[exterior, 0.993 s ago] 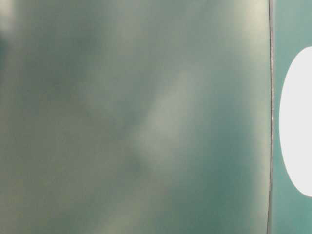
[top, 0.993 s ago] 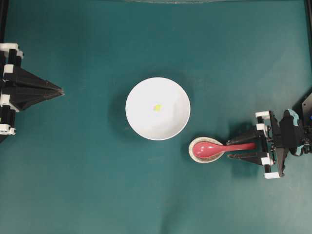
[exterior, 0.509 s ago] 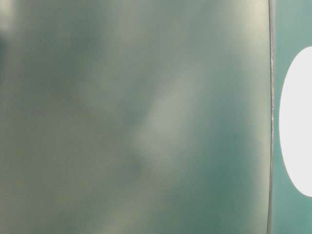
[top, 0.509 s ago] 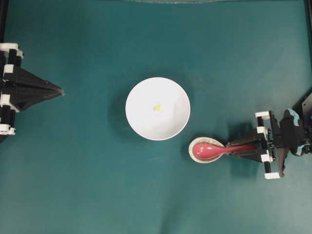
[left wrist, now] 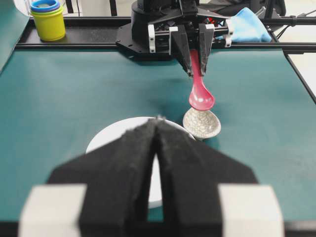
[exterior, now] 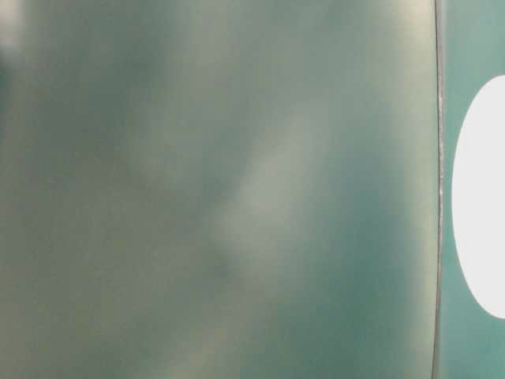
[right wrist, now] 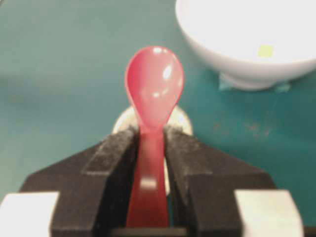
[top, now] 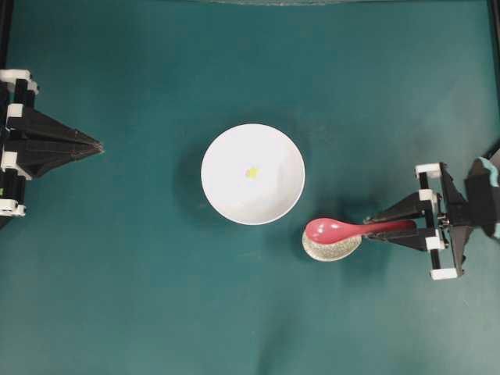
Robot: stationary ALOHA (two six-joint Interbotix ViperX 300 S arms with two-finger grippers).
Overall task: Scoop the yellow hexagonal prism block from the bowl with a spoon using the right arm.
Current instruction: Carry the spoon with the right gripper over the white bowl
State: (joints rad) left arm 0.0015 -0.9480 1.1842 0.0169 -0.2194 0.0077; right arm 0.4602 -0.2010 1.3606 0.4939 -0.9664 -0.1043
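Observation:
The white bowl (top: 252,173) sits mid-table with the tiny yellow block (top: 251,173) inside it; both also show in the right wrist view, the bowl (right wrist: 232,54) at top right with the block (right wrist: 265,50) in it. My right gripper (top: 373,226) is shut on the red spoon's handle (right wrist: 148,163). The spoon (top: 336,230) is lifted above the speckled spoon rest (top: 330,248), its scoop pointing toward the bowl. In the left wrist view the spoon (left wrist: 200,89) hangs over the rest (left wrist: 201,123). My left gripper (top: 98,146) is shut and empty at the far left.
A yellow cup with a blue rim (left wrist: 47,19) and a blue cloth (left wrist: 247,25) lie beyond the table's far edge in the left wrist view. The table-level view is a blur with only a white patch (exterior: 480,197) at its right.
My right gripper closed on the spoon's handle, then lifted the spoon off the speckled rest. The left arm has not moved.

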